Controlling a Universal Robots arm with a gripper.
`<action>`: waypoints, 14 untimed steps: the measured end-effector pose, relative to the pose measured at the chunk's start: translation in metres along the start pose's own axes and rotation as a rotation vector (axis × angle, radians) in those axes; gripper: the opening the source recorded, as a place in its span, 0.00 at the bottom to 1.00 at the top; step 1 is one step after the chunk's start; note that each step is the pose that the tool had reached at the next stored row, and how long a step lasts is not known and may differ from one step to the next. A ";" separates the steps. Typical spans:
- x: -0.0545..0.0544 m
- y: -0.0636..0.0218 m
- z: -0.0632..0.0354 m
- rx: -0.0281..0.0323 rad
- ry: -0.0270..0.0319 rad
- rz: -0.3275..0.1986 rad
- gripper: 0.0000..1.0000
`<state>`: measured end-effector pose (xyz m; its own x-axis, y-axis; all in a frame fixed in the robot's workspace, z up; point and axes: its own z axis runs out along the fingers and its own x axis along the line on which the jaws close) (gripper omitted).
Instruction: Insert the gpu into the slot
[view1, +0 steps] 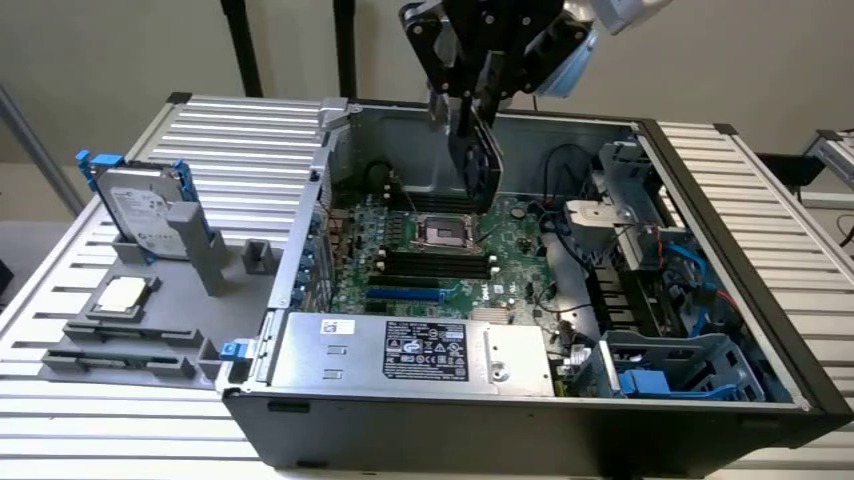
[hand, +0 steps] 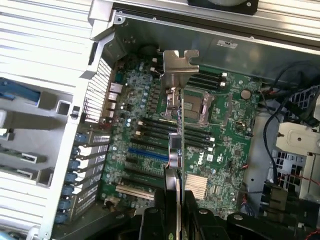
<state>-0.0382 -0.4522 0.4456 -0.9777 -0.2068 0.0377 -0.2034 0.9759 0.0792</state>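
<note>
My gripper (view1: 470, 98) hangs over the back of the open computer case (view1: 747, 300), shut on the gpu (view1: 483, 155). The card hangs edge-on below the fingers, above the motherboard and apart from it. In the wrist view the gpu (hand: 175, 145) runs as a thin strip from between my fingers (hand: 156, 212) out to its silver bracket, which lies over the processor socket (hand: 197, 107). The slot (view1: 404, 295) is a bright blue strip on the green board, in front of the black memory strips (view1: 427, 265). In the wrist view the slot (hand: 147, 153) lies bare beside the card's edge.
A silver power supply (view1: 414, 350) fills the case's front. Cables and a blue drive cage (view1: 667, 375) sit at the exterior view's right. Outside the case, a grey stand holds a hard drive with blue rails (view1: 140, 210) and a processor chip (view1: 123, 295).
</note>
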 end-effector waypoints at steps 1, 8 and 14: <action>0.000 0.0000 0.0001 0.0005 0.0014 -0.019 0.26; 0.000 -0.0001 0.0012 0.0041 0.0103 -0.145 0.26; 0.000 -0.0002 0.0026 0.0076 0.0174 -0.253 0.26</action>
<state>-0.0382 -0.4522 0.4430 -0.8944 -0.4459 0.0347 -0.4422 0.8933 0.0808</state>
